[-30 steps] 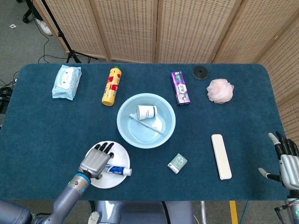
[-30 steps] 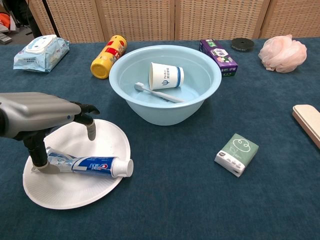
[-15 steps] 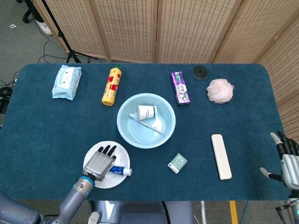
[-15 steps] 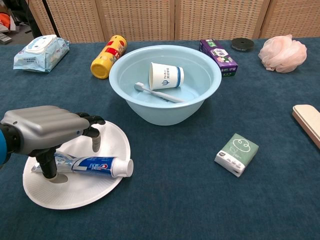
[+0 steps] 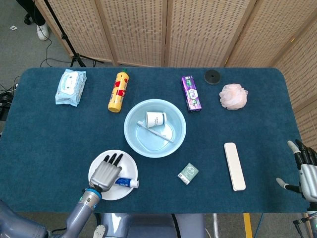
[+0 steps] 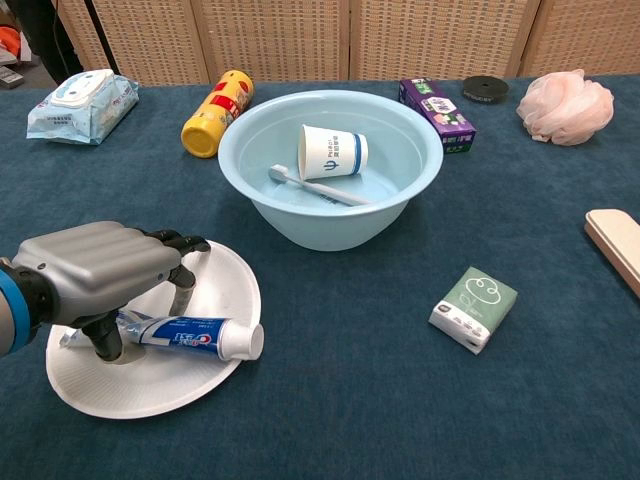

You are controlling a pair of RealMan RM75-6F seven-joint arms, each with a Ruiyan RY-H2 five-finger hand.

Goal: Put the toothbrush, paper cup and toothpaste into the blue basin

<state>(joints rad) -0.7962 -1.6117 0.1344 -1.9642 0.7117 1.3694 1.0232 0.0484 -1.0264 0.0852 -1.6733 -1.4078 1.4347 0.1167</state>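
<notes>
On the white plate (image 6: pixel 200 375) at the near left of the table lies the toothpaste (image 6: pixel 190 333), flat, its cap pointing right and just past the plate's inner rim. Left hand (image 6: pixel 100 270) sits directly over the tube's tail end: thumb planted on the plate in front of the tube, fingers (image 6: pixel 180 290) curled down behind it; contact with the tube cannot be confirmed from either view, and the tube rests on the plate, not lifted. Beyond the plate stands the blue basin (image 6: pixel 420 185), holding the paper cup (image 6: pixel 332 152) on its side and the toothbrush (image 6: pixel 318 187) lying across the bottom in front of the cup. Right hand (image 5: pixel 306 171) is well apart at the table's far right edge, fingers extended and spread, holding nothing. Also noted: small green box (image 6: pixel 473 308) near the basin's right, wipes pack (image 6: pixel 80 105), yellow bottle (image 6: pixel 217 111), purple box (image 6: pixel 437 111), pink sponge (image 6: pixel 566 105)
</notes>
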